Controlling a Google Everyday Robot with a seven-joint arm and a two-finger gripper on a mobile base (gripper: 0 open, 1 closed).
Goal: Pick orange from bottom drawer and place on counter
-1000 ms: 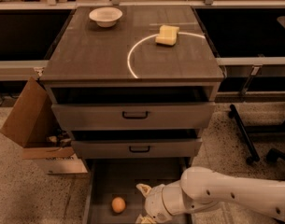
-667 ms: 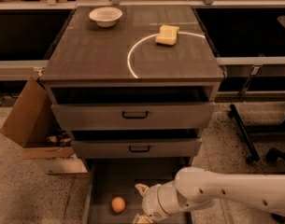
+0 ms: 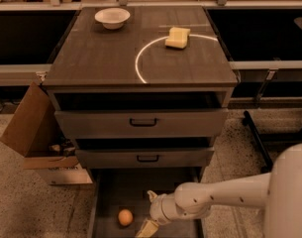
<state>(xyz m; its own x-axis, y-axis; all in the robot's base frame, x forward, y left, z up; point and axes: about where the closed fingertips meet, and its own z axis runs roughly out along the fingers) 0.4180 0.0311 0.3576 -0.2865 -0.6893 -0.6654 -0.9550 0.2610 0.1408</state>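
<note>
The orange (image 3: 125,217) lies on the floor of the open bottom drawer (image 3: 107,192), toward its left side. My gripper (image 3: 147,213) reaches into the drawer from the right on a white arm, just right of the orange and not touching it. One finger points up and the other down, so the jaws stand open and empty. The counter (image 3: 101,58) with its white arc line lies above the drawers.
A white bowl (image 3: 112,17) and a pale yellow sponge (image 3: 177,37) sit on the counter. Two shallower drawers with black handles (image 3: 143,122) stick out slightly above. An open cardboard box (image 3: 34,133) stands on the floor at left. A black chair base (image 3: 257,138) is at right.
My arm has moved left inside the bottom drawer, bringing the gripper closer to the orange. The orange has not moved.
</note>
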